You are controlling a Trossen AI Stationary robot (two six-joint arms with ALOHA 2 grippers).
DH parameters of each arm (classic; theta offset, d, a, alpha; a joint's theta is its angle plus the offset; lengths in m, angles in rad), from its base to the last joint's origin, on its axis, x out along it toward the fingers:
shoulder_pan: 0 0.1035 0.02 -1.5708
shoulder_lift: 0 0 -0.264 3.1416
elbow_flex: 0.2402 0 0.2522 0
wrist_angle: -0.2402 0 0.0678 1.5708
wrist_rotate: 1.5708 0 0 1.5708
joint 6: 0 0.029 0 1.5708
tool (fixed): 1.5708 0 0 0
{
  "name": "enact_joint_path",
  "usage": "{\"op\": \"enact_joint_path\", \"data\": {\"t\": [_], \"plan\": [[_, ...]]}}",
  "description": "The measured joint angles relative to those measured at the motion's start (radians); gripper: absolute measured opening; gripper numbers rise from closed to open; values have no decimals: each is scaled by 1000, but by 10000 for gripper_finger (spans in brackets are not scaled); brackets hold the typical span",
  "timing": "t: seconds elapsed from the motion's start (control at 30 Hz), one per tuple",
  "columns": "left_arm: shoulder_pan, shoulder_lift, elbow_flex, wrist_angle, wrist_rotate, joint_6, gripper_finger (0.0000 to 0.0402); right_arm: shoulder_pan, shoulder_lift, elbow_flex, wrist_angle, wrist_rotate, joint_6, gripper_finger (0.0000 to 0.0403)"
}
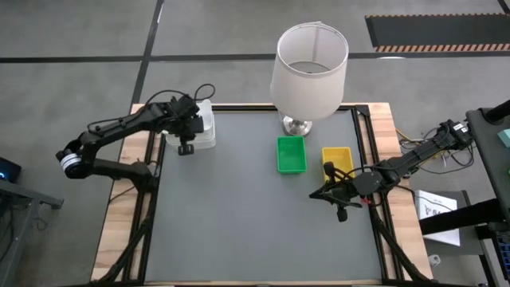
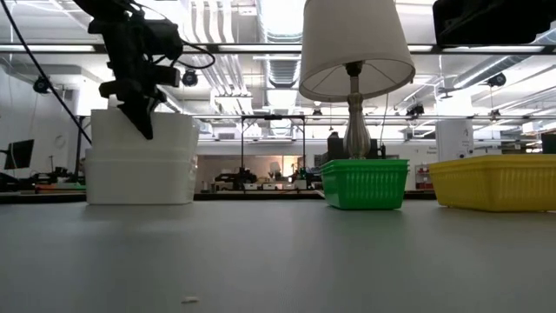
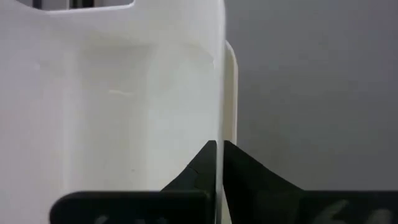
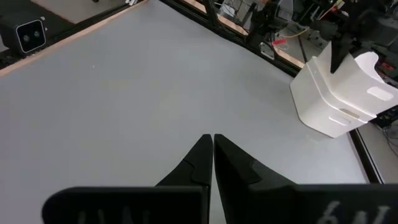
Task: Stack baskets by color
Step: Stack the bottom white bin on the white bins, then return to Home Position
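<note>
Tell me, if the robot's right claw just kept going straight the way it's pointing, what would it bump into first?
Probably nothing close: the right gripper, shut, points across bare grey table. Far ahead and somewhat off to one side stands the white basket stack that the left gripper is pinching, so it might pass beside it; depth is hard to judge.

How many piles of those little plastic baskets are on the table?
3. The white stack sits at the far left, with the left gripper shut on its wall; the green basket by the lamp; the yellow basket beside it. Nested ones may be hidden.

Grey table [image 1: 239, 223]: white baskets [image 1: 205, 127], green basket [image 1: 291, 154], yellow basket [image 1: 337, 161], lamp [image 1: 308, 72].
</note>
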Motion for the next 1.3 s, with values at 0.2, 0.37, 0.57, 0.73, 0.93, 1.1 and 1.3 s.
{"op": "enact_joint_path", "data": {"t": [0.2, 0.37, 0.57, 0.73, 0.93, 1.1, 1.3], "plan": [[0, -3, -19, 1, 0, -72, 26, 0, 0, 0, 0, 0, 0, 9], [0, -3, -23, 2, 0, -72, 88, 0, 0, 0, 0, 0, 1, 9], [-10, -31, -20, 4, 148, -191, 136, 0, 0, 0, 0, 0, -15, 9], [-103, -121, -44, 97, 223, -352, 129, 0, 0, 0, 1, 0, -33, 9], [-289, -254, -178, 406, 123, -474, 96, 0, 0, 0, 4, 0, -46, 9], [-372, -301, -337, 438, -62, -516, 62, 0, 0, 0, 4, 0, -34, 9], [-348, -277, -462, 406, -188, -537, 19, 0, 0, 0, 5, -1, -33, 9]]}}
